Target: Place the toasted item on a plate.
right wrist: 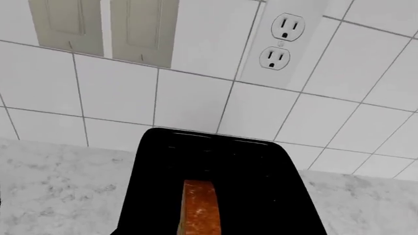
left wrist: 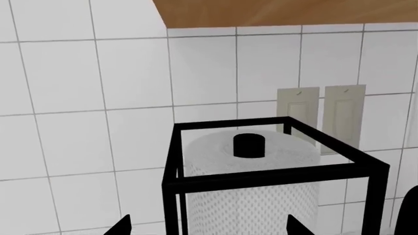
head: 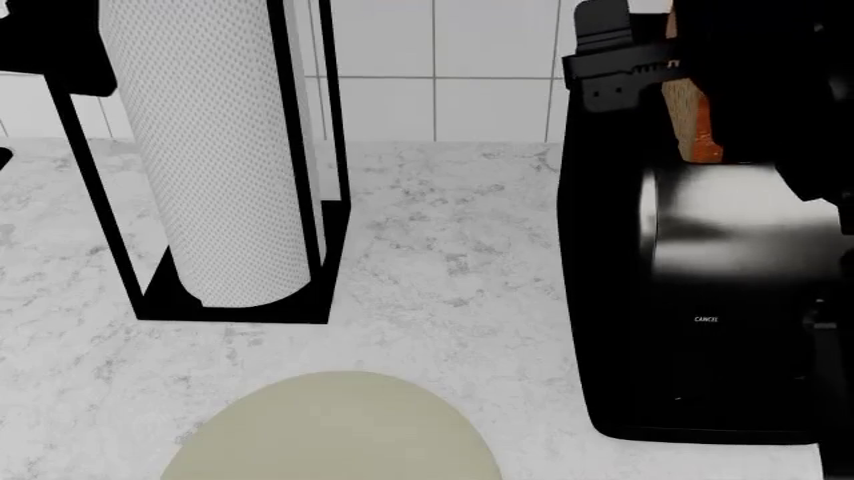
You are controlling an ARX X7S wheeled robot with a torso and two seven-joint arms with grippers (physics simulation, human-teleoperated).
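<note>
Marble worktop against a white tiled wall. Black toaster stands on it at the right, glossy front, small "CANCEL" label low on its face. The toast is above the toaster's top, orange-brown crust edge showing, mostly hidden behind the right gripper. From the right wrist view the toast shows edge-on over the toaster, crust facing the camera; cannot tell whether it sits in the slot or is lifted clear. The right gripper's black body is right beside the toast in the head view, apparently touching it, but the fingertips are not visible, so cannot tell whether it is spread or pinching the toast.

Plate, cream, lies flat on the worktop at the near edge, partly cut off by the frame, well apart from the toaster and to its left. It is bare.

Paper towel roll stands upright inside a black wire-frame holder at the left, behind the plate. The left wrist view looks at the roll's top with its dark core, and the holder frame around it. Only two dark tips of the left gripper show at the frame's lower edge, set wide apart, so it reads as spread and holding nothing.

Two beige switch plates and a white outlet are on the wall. A wooden cabinet underside is above.
</note>
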